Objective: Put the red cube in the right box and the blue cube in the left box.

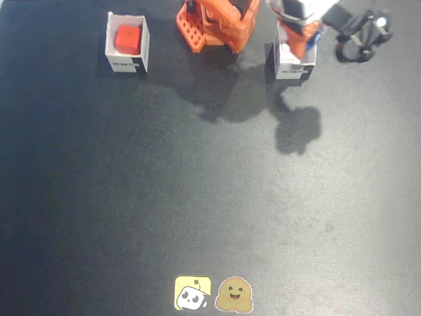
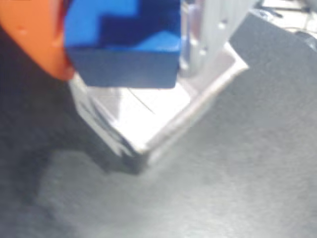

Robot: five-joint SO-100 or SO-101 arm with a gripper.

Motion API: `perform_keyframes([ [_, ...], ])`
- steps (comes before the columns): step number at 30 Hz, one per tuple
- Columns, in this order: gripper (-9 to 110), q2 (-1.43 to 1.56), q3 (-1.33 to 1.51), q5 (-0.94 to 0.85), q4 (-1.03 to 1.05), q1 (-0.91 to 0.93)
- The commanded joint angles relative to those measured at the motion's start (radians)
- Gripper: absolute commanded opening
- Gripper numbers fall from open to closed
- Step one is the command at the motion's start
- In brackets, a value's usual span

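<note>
Fixed view, landmark = robot base (image 1: 217, 23), top centre of the black mat (image 1: 197, 197).
- White box (image 1: 127, 43), to the base's left in this view: holds the red cube (image 1: 128, 38), resting inside, well below the rim. I count that half as done.
- Second white box (image 1: 294, 58), to the base's right in this view: arm leans over it, gripper (image 1: 299, 43) right above the opening. Blue cube partly visible here; arm covers the rest.
- Black camera mount on the arm, further right of the base, beside the gripper. Not part of the job.
- Two stickers (image 1: 214, 293), far from the base at the mat's near edge. Not involved.

Wrist view, landmark = white box (image 2: 163, 119).
- Blue cube (image 2: 124, 44): pinched btwn the orange finger (image 2: 34, 39) on one side and the pale finger (image 2: 208, 29) on the other. Pincer is closed on it, cube hanging above the box, over its inner floor.
- Box corner points toward the camera; floor looks bare.

Step in hand, my call: release into this box.
- I'd check the cube sits inside all four walls, not over the near corner.
- Lower a bit so it doesn't bounce, then spread the fingers slowly.
- Lift straight up after; a sideways exit could drag the light box.
</note>
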Motion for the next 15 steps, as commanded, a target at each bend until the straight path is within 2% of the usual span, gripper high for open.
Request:
perform_keyframes([
  [1,11,-0.031,-0.046,0.005,-0.037,-0.032],
  [15,11,-0.078,-0.037,0.038,-0.031,-0.103],
])
